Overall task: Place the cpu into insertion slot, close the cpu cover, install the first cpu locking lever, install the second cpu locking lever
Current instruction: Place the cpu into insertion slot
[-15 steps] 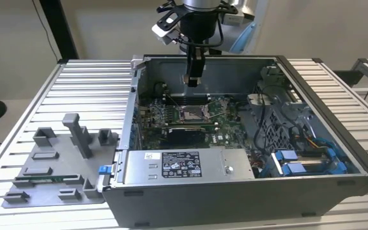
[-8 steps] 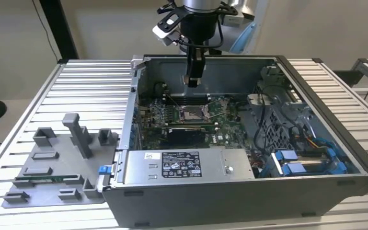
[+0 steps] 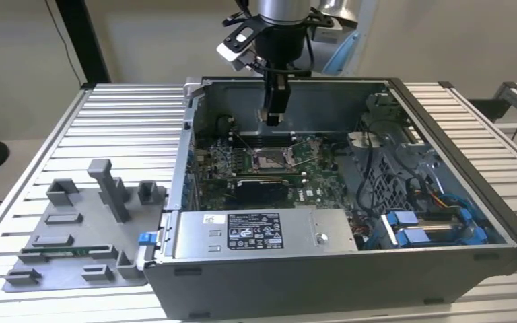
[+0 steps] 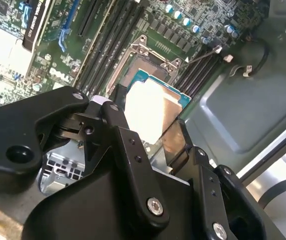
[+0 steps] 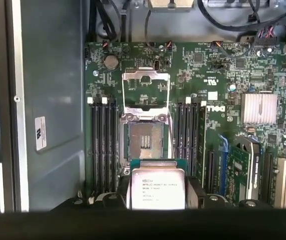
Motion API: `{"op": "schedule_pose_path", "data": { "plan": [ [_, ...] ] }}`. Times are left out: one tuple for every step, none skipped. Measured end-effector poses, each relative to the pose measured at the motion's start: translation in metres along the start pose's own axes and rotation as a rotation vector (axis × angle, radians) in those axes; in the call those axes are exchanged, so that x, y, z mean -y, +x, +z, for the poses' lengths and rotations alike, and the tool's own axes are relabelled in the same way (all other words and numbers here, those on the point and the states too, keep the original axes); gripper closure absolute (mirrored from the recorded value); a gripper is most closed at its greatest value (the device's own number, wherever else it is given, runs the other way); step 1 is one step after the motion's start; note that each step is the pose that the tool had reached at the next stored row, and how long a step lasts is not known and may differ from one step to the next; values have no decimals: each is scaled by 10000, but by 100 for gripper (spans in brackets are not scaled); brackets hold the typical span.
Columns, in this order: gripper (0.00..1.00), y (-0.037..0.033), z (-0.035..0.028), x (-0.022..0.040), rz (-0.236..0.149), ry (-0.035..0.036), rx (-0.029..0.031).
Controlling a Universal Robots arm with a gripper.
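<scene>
Gripping: chip (image 5: 158, 187) clamped by opposite edges in gripper (image 3: 274, 119), held near socket (image 5: 145, 141) | judged light, stiff, fragile; faces best left untouched.

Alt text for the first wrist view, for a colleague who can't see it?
The gripper holds the cpu, silvery face showing, over the green motherboard. The insertion slot lies empty, and the cpu cover is swung open.

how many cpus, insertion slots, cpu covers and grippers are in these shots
cpu: 1
insertion slot: 1
cpu cover: 1
gripper: 1
total: 4
</scene>
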State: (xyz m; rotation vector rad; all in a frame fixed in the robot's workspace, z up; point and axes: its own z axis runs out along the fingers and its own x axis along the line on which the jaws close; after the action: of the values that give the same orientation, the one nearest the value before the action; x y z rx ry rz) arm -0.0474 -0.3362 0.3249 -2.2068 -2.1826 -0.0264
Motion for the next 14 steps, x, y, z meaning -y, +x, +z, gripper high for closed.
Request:
{"op": "schedule_pose_path", "data": {
  "plan": [
    [100, 1, 8, -10, -6, -9, -16],
    [100, 2, 15, -21, -10, -17, -36],
    [100, 2, 23, -30, -13, -26, -59],
    [100, 2, 30, -37, -14, -31, -84],
    [100, 2, 38, -43, -14, -35, -108],
    [100, 1, 47, -47, -15, -40, -130],
    [100, 1, 61, -49, -15, -42, -153],
    [100, 1, 77, -50, -15, -42, -173],
    [100, 0, 97, -50, -14, -42, -193],
    [100, -1, 114, -50, -14, -42, -205],
    [100, -1, 133, -51, -15, -42, -216],
    [100, -2, 151, -51, -15, -42, -225],
    [100, -3, 168, -51, -15, -41, -233],
    [100, -3, 187, -52, -15, -42, -240]
  ]
}}
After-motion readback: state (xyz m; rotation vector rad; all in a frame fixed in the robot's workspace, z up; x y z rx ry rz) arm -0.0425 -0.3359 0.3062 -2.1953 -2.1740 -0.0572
